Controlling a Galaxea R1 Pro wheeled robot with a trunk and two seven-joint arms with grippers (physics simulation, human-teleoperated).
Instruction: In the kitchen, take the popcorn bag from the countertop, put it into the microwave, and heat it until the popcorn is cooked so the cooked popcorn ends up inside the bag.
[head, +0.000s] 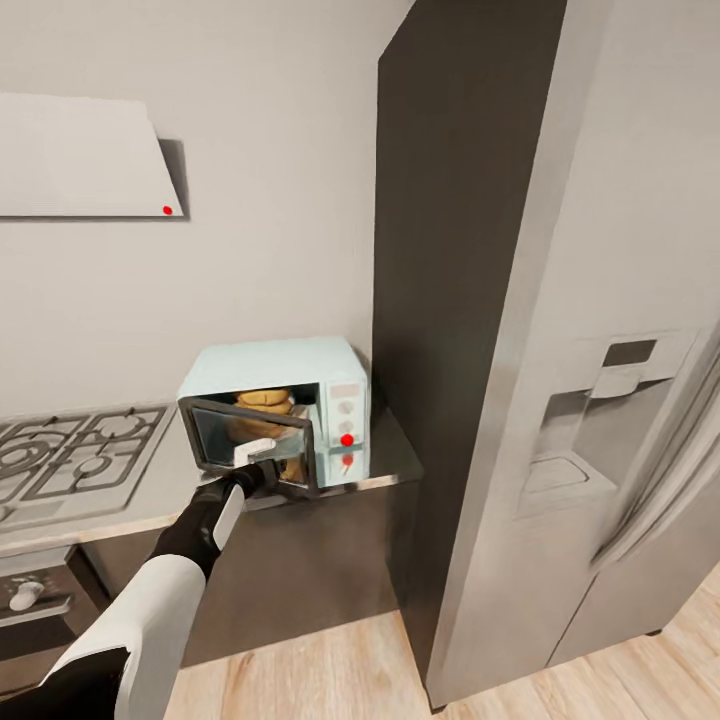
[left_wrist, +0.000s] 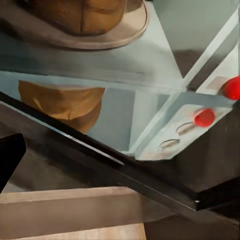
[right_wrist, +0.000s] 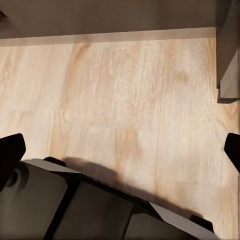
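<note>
bag (head: 264, 402): light, soft paper; sits inside microwave (head: 275, 373)
door (head: 255, 440): stiff; push near 6 o'clock edge
left pincer (head: 258, 464): at door; opening probably hidden, cannot tell

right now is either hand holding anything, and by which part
The left hand is at the lower edge of the microwave door, but whether it grips it cannot be told. The right hand hangs open over the floor, holding nothing.
</note>
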